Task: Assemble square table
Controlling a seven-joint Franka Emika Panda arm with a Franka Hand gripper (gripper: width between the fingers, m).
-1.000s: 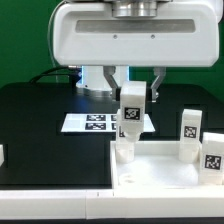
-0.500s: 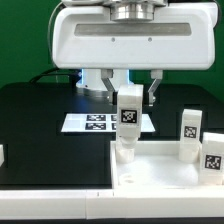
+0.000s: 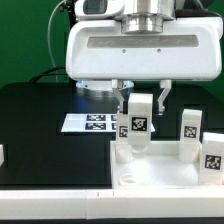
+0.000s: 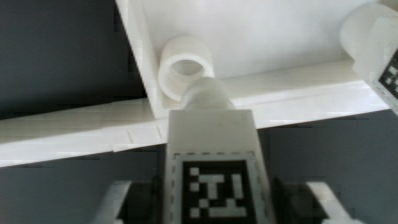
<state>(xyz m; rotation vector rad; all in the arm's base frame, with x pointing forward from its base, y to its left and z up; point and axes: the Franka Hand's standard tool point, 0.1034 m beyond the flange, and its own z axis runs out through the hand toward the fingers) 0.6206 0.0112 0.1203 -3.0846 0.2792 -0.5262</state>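
We hold a leg [image 3: 137, 116] clamped upright in our gripper [image 3: 140, 108], poised above the near corner of the square tabletop [image 3: 165, 172] on the worktop, presumably so its end lines up with the corner hole [image 4: 183, 70]. Three more legs [image 3: 190, 131] stand on the slab.

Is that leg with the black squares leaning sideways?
The leg in the gripper looks about upright in the exterior view, above a corner of the square table. It isn't seated yet; the three legs standing on the slab are upright.
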